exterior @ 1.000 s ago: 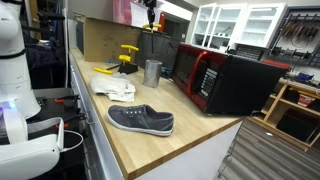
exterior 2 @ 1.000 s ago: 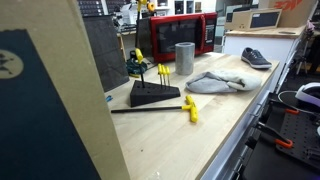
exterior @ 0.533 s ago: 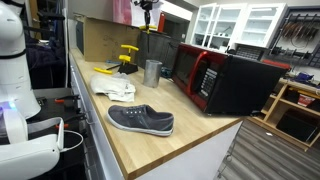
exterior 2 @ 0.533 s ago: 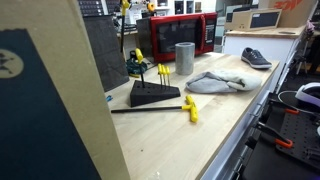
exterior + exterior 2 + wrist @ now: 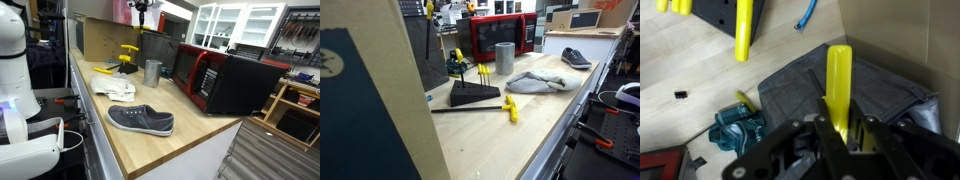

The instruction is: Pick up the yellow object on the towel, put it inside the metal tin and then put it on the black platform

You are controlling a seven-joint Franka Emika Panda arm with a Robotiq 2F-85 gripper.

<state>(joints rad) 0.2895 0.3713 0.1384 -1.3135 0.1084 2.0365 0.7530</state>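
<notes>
1. The gripper (image 5: 839,128) hangs high above the counter, so whatever it carries will pass over the black platform, which I judge to be its next stop.
2. The claw is closed to a narrow gap around the yellow-handled tool (image 5: 838,82). Its dark fingers (image 5: 821,122) press on either side of the handle and nothing else touches them.
3. The tool is held upright and roughly in line with the claw. That should suit lowering it straight down into the black platform.
4. In the wrist view the grey fabric bin (image 5: 885,88) lies directly beneath, with the tool well clear of it. The pick-up looks done and the black platform not yet reached.
5. In an exterior view the yellow handle shows at the top edge, and a thin dark line below it looks like the shaft.
6. The black platform (image 5: 472,95) sits near the towel and already holds other yellow handles upright, which is probably how this one ends up.
7. A teal item (image 5: 735,130) lies just beside the grey fabric bin.
</notes>
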